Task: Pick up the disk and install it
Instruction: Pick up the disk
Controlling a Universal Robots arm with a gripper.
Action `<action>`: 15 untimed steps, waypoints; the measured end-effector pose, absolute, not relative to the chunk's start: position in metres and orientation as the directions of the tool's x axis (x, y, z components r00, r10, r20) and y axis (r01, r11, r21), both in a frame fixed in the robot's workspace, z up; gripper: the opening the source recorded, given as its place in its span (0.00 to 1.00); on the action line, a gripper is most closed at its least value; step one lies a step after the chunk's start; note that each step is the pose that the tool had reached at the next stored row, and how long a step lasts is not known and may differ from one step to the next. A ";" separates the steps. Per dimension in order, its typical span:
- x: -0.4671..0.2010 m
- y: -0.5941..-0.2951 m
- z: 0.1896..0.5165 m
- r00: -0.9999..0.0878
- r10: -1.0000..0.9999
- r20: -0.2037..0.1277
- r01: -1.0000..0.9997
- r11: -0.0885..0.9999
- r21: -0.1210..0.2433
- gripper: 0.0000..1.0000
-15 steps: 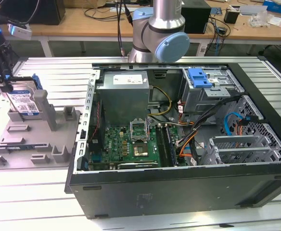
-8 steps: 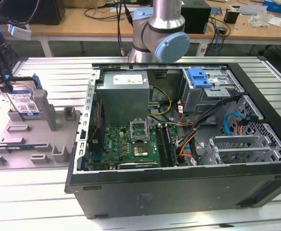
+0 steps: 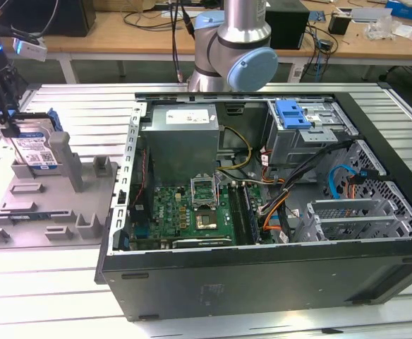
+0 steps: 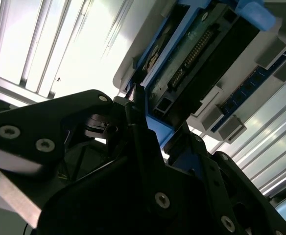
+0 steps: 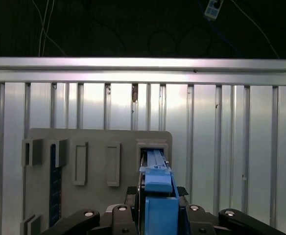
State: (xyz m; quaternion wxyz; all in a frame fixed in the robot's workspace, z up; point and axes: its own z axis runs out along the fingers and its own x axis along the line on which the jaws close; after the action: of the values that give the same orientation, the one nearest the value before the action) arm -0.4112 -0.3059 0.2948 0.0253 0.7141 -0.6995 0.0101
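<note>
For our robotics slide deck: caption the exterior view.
Gripper at the disk standing in its grey fixture, beside the open computer case.

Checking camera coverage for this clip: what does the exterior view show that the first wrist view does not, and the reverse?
Exterior view's own: the open computer case with its motherboard, grey power supply and blue bracket, plus the arm.
First wrist view's own: a look straight along the disk, down its blue carrier edge to the slot it stands in, and the table's far rail with dark floor beyond.
Shared: the gripper at the disk, the grey fixture plate and the slatted metal table.
</note>
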 end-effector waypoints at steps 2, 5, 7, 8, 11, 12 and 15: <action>-0.411 -0.306 0.295 0.021 -0.999 0.050 -1.000 -0.020 0.020 0.41; -0.412 -0.306 0.295 0.021 -0.999 0.050 -1.000 -0.020 0.015 0.41; -0.412 -0.306 0.294 0.021 -0.999 0.050 -1.000 -0.020 0.014 0.41; -0.412 -0.306 0.294 0.021 -0.999 0.050 -1.000 -0.020 0.013 0.41; -0.413 -0.306 0.294 0.021 -0.999 0.050 -1.000 -0.020 0.011 0.41; -0.413 -0.306 0.294 0.021 -0.999 0.050 -1.000 -0.020 0.011 0.41; -0.413 -0.306 0.294 0.021 -0.999 0.050 -1.000 -0.020 0.011 0.37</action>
State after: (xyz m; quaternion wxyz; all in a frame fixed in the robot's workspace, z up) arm -0.4127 -0.3059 0.2937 0.0215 0.7141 -0.6996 0.0139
